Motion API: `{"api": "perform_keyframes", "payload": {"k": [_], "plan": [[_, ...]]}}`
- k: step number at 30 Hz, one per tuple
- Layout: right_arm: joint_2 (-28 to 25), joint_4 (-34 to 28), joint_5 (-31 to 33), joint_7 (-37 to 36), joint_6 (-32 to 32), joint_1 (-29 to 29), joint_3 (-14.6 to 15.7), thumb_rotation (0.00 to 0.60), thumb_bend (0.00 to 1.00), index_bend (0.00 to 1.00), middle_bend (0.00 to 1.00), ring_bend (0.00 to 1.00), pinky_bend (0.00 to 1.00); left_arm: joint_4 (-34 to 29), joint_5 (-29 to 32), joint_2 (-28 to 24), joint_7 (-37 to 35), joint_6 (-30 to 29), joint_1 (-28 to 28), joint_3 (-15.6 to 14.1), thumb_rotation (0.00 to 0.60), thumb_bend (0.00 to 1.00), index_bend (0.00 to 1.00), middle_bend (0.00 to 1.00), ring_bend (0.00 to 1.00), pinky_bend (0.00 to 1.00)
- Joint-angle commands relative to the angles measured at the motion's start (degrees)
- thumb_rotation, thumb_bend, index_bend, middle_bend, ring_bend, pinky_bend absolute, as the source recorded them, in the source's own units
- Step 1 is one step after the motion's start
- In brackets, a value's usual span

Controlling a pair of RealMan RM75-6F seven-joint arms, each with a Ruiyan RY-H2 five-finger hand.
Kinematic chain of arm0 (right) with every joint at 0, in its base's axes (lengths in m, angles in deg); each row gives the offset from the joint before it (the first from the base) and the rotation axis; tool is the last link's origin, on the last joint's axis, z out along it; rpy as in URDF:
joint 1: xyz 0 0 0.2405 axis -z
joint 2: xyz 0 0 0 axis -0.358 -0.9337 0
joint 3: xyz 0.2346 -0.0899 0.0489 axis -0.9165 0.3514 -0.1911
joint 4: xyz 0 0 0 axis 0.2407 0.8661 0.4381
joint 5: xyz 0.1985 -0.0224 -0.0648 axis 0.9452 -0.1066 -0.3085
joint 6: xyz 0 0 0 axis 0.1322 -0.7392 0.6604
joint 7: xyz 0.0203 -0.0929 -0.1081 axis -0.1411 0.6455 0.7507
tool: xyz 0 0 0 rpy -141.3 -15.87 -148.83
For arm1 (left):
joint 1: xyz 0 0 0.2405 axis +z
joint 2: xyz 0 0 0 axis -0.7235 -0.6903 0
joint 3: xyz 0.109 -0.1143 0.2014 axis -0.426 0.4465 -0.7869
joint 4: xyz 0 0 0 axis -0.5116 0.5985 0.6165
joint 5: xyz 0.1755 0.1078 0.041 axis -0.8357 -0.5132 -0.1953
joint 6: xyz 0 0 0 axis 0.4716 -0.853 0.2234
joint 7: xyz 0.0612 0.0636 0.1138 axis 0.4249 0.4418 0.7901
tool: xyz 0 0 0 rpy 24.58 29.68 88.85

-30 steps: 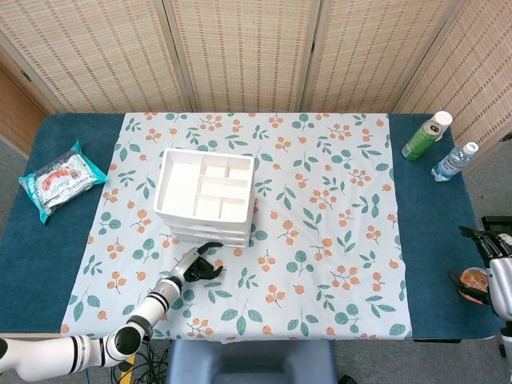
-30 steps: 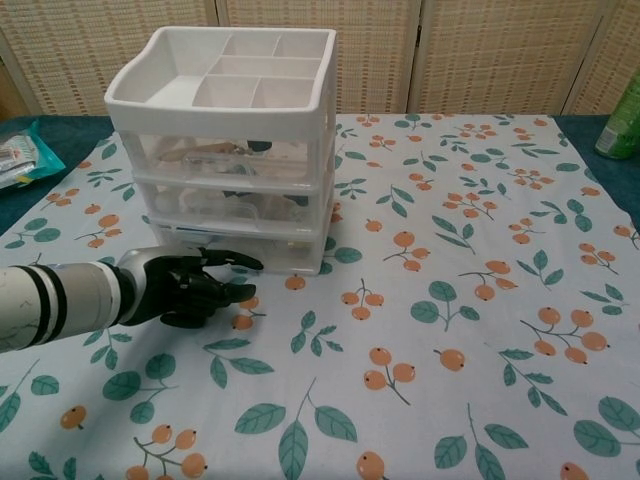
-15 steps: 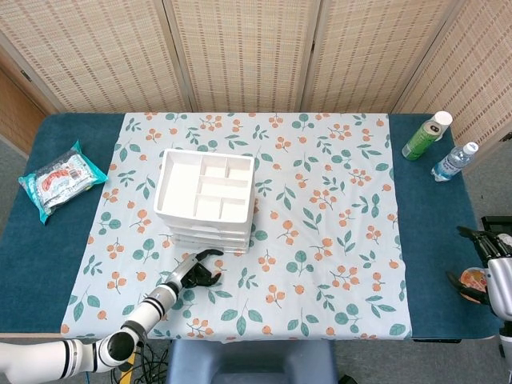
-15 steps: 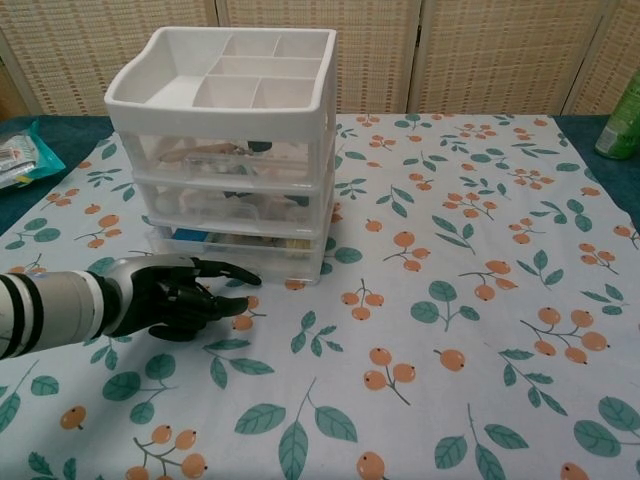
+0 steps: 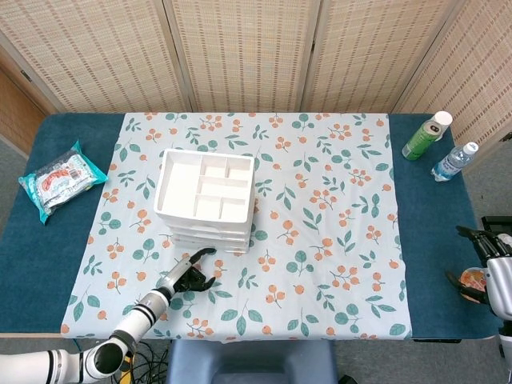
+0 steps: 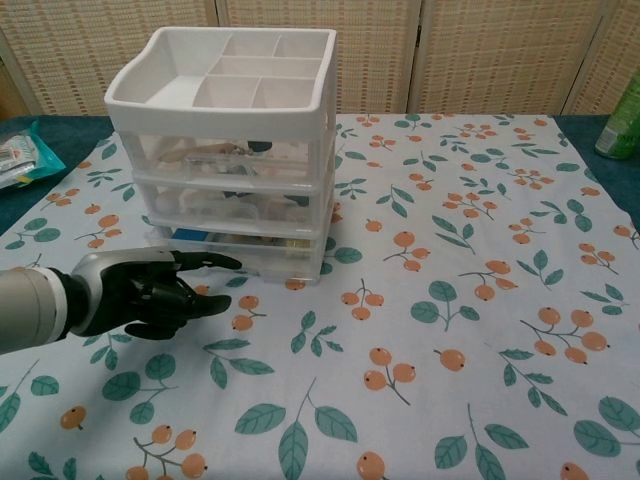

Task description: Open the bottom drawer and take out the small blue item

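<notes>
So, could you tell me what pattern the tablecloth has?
Orange berries and green leaves on the white tablecloth, clearest in the chest view.

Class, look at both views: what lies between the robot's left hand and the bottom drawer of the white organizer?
Nothing but bare floral tablecloth. In the chest view, the left hand hovers just before the bottom drawer, with no object between.

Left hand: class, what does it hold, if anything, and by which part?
Nothing. The left hand hovers empty in front of the bottom drawer, fingers partly curled, one finger extended towards it.
</notes>
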State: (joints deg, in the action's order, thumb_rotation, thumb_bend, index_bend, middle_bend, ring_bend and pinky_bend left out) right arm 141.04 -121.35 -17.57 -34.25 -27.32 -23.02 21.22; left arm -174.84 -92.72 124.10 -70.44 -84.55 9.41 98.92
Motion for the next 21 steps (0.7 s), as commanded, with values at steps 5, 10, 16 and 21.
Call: {"api": "perform_keyframes", "payload": {"k": [5,10,16,21], "plan": [[0.1,0.2,0.1,-0.2,0.0,0.1,0.0,0.600,0.21,0.18,0.29,0.26,0.36,-5.8,-6.9,-5.1,5.7,-5.7,2.0,-3.1,0.600,0.40,0.08,0.97,1.00,1.00],[0.3,0.5,-0.1,-0.5,-0.1,0.1,0.1,0.600,0.21,0.18,0.29,0.26,0.36,-6.3,-10.6,-5.8,11.9,-9.6,1.6,-4.3,0.600,0.40,0.11,0.97,1.00,1.00],[0.4,0.8,-0.1,-0.9,-0.4,0.2,0.1,0.600,0.21,0.18,0.29,0.26,0.36,-5.4,-8.9,-4.5,15.4,-10.9,0.2,-3.6,0.600,0.40,0.11,0.96,1.00,1.00],[0.4,1.0,0.0,-1.1,-0.6,0.4,0.1,0.600,0.21,0.18,0.29,0.26,0.36,-4.0,-7.1,-3.0,18.7,-12.0,-1.1,-3.4,0.600,0.40,0.11,0.96,1.00,1.00]]}}
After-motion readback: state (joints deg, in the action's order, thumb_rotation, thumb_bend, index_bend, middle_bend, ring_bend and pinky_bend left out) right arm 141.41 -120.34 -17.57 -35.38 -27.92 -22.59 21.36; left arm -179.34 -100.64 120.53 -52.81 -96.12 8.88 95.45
